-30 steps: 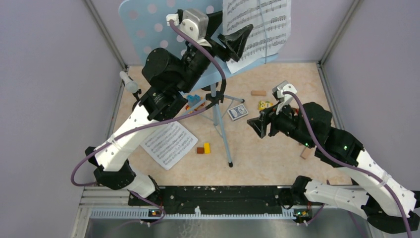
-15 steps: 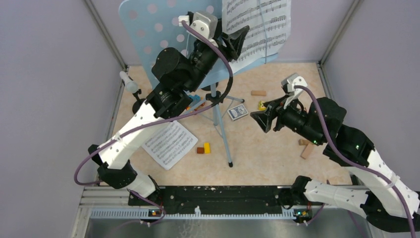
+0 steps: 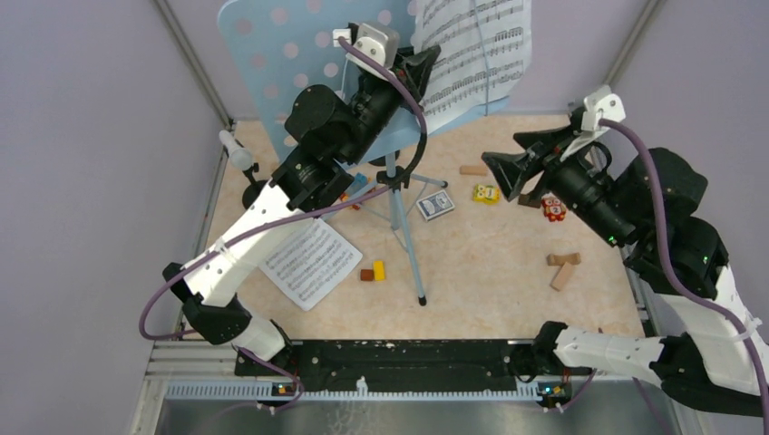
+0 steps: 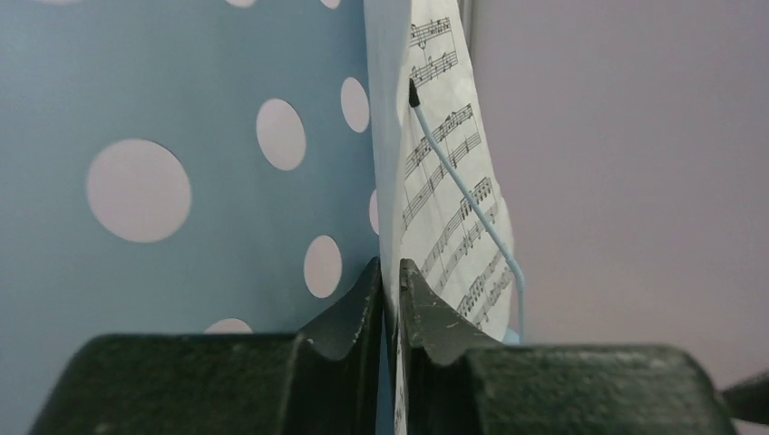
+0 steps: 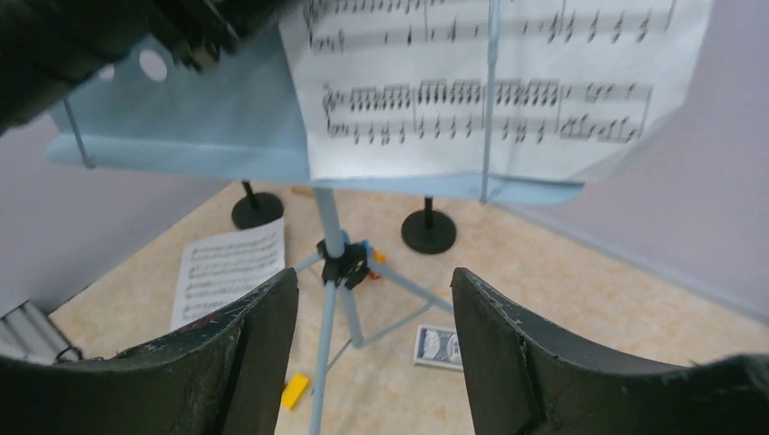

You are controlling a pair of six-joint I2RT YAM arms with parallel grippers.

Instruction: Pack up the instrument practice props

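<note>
The light-blue perforated music rack [image 3: 281,54] stands on its tripod legs [image 3: 405,227] at the back. A white sheet-music page [image 3: 481,54] leans on it behind a thin wire clip [image 4: 462,195]. My left gripper [image 3: 422,65] is shut on that page's left edge [image 4: 390,272]. My right gripper [image 3: 508,170] hangs open in the air right of the rack, facing it, with nothing between its fingers [image 5: 374,281]. A second page [image 3: 308,261] lies on the floor. A white microphone [image 3: 236,149] sits in a black round-based holder [image 3: 257,193]. Another holder [image 5: 428,231] stands behind the tripod.
A card deck [image 3: 435,206] lies by the tripod. Wooden blocks [image 3: 472,169] [image 3: 562,267], a yellow toy [image 3: 486,193], a red toy [image 3: 552,208] and small bricks [image 3: 374,271] dot the floor. Walls close in on three sides.
My left gripper moved down to the page's edge and closed on it. My right arm rose higher, staying open.
</note>
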